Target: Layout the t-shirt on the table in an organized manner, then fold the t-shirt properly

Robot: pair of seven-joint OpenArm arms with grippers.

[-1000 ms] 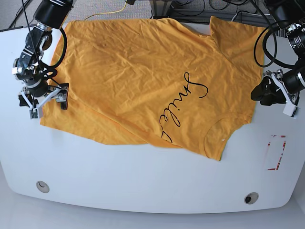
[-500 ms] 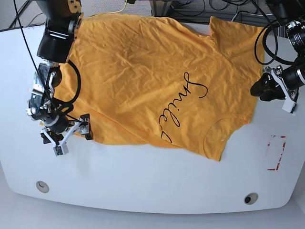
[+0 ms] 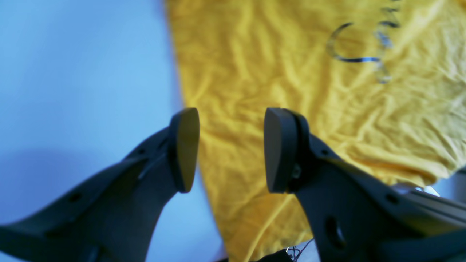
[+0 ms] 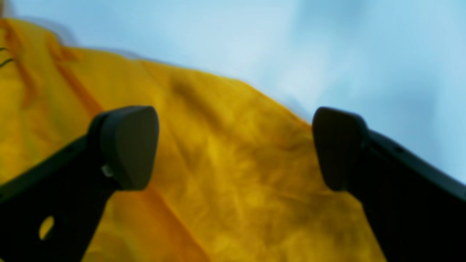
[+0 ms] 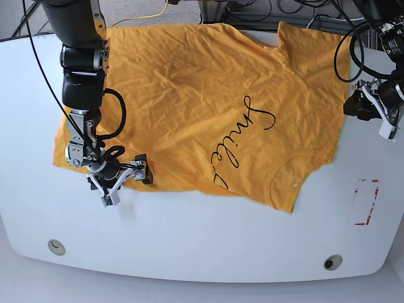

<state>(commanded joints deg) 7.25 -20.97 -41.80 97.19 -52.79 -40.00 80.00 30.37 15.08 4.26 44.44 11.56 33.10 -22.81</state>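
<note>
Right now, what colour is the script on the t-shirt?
Black cursive script on the orange-yellow t-shirt; clearest in base view.

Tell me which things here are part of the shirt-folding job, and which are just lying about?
Part of the job:
t-shirt
table
right gripper, open
left gripper, open

Just lying about:
red-marked rectangle
grommet holes
yellow cable behind the table

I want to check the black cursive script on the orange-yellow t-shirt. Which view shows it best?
The base view: the whole black cursive script reads clearly on the orange-yellow t-shirt. The left wrist view catches only blurred strokes; the right wrist view shows hardly any.
</note>
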